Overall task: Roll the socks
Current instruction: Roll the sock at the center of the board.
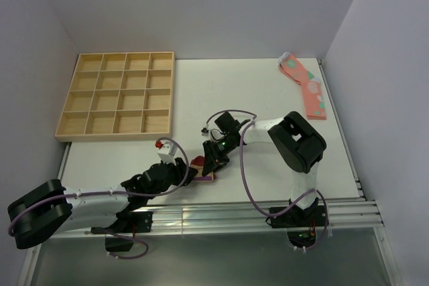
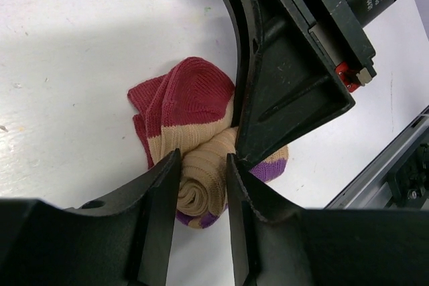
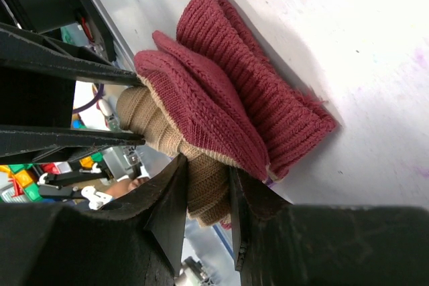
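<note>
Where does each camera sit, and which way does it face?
Top external: above and behind the arms, facing down at the table; both arms show, left gripper and right gripper meeting at the socks.
Left wrist: on the left arm, facing down past its fingers at the socks; right gripper intrudes.
Right wrist: on the right arm, facing low across the table; its fingers clamp the socks.
Both wrist views share the socks.

We've got a white table (image 1: 255,92) here. On its far left sits a wooden tray (image 1: 112,134), four compartments by four, flat on the surface. Over in the far right corner lie the salmon-pink spotted socks (image 1: 305,88), stretched out flat. Close to the near edge, about the middle, the tan-and-dark-red socks (image 2: 191,98) rest bunched on the tabletop, well apart from both.
</note>
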Available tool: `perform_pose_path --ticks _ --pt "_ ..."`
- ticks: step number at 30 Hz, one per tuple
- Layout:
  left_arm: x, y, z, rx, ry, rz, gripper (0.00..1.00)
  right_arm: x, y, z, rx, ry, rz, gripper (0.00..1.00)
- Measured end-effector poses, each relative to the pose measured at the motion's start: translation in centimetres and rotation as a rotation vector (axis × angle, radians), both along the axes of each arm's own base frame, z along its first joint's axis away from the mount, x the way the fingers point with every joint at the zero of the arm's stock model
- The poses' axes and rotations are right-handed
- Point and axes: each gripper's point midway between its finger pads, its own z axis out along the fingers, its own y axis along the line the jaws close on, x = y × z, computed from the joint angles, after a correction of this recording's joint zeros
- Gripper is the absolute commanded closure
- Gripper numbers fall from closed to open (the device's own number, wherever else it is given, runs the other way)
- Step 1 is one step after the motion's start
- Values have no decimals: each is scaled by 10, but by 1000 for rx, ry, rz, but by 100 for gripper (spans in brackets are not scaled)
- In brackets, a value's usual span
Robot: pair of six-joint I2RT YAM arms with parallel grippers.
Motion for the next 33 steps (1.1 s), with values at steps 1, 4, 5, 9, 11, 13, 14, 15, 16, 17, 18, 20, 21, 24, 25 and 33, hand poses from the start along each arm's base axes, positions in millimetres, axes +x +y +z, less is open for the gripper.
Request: perform_pose_path --ticks 1,4,5,9,11,13,14,15,16,17,18,20,21,24,25,33 --pt "0 -1 -1 2 -1 -2 62 0 -1 0 -3 4 0 79" --pt "-1 -2 -5 12 5 -6 63 0 -2 0 -7 11 1 79" --pt "-1 -3 -6 14 6 -8 63 0 -2 0 -9 12 1 79" --pt "1 -7 -9 28 10 -7 66 0 -5 0 -16 18 2 79" --pt "3 -9 -9 35 13 -4 71 0 -5 0 -17 21 1 79" --pt "5 -12 -9 43 15 0 83 0 -6 0 -19 22 0 79" --pt "6 -13 -10 45 20 5 87 -1 -6 0 -19 23 1 79" --pt "7 -14 -10 51 22 8 90 -1 -6 0 -18 23 1 78" --pt "9 -15 -11 58 28 12 99 -1 -6 0 -18 23 1 78" --pt "10 -16 -12 66 35 17 100 -1 -6 0 -18 24 1 77" --pt "12 -18 -13 77 42 21 100 -1 -7 -1 -19 25 -1 76" --pt "15 -22 -14 96 54 29 100 -1 -9 -1 -21 29 -10 75" --pt "17 -24 -15 104 64 35 100 -1 -10 -1 -21 29 -14 74" --pt "20 -28 -18 123 89 50 100 0 -13 -1 -30 22 -33 71" --pt "21 -29 -18 126 97 57 100 1 -14 -1 -35 15 -39 69" --pt "29 -38 -22 159 169 111 100 5 -21 0 -61 -65 -111 60"
